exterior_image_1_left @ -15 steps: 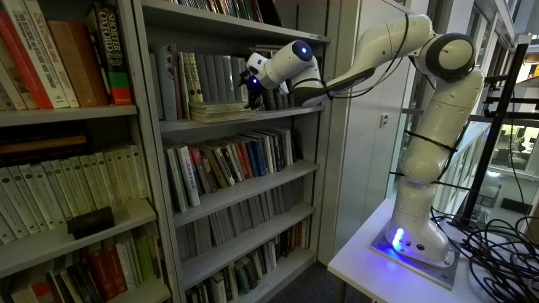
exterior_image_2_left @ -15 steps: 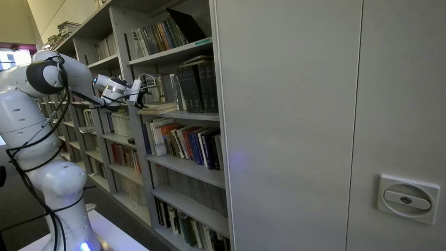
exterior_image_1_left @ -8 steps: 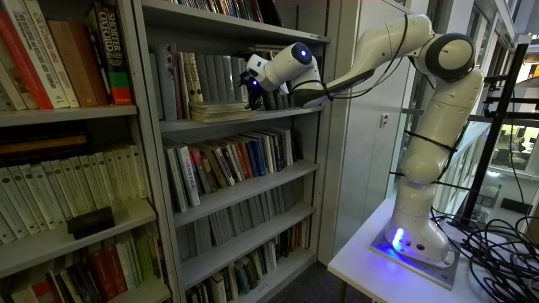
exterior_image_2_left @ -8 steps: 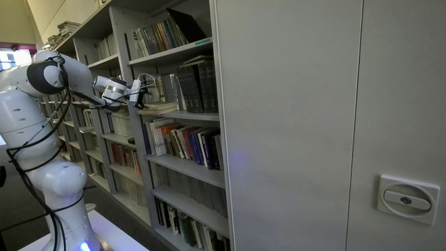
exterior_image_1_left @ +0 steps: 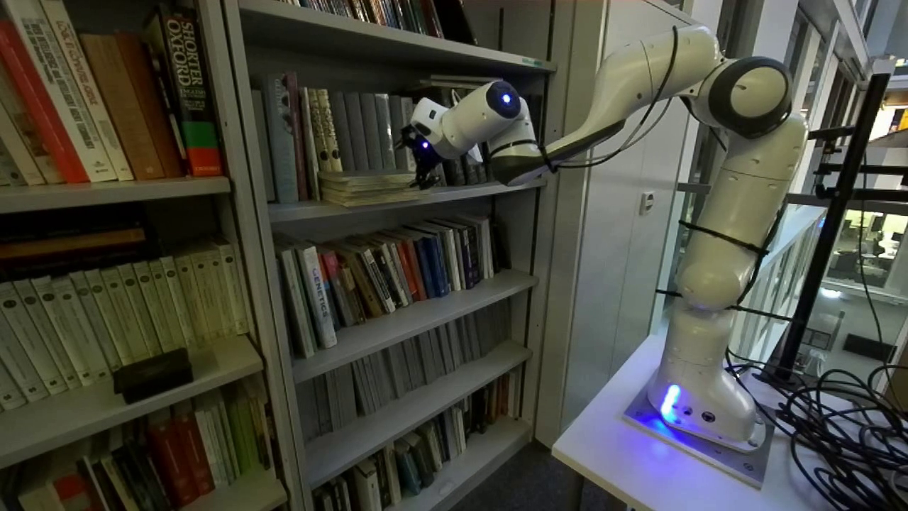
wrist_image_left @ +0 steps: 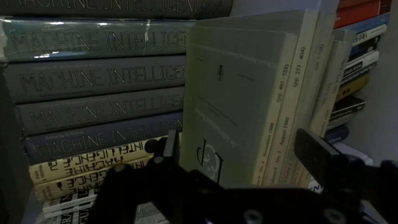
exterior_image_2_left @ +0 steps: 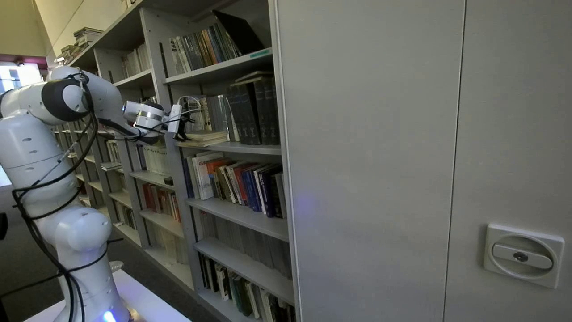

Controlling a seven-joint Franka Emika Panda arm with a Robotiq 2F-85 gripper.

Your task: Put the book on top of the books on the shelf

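Several books (exterior_image_1_left: pixel 355 131) line the shelf (exterior_image_1_left: pixel 461 192) near a table (exterior_image_1_left: pixel 603 443).

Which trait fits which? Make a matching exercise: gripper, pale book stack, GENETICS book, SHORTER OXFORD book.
1. gripper
2. pale book stack
3. GENETICS book
4. SHORTER OXFORD book

A. black spine with green and red bands
B. lying flat before upright grey books
C. jaws apart
D. one level below the pale book stack

Pairs: 1-C; 2-B; 3-D; 4-A

Carries the black two-fingered hand (wrist_image_left: pixel 236 140) slightly lower than before, edging the white jointed arm (exterior_image_1_left: pixel 649 74) a little further toward the tall grey metal bookcase (exterior_image_1_left: pixel 425 316).
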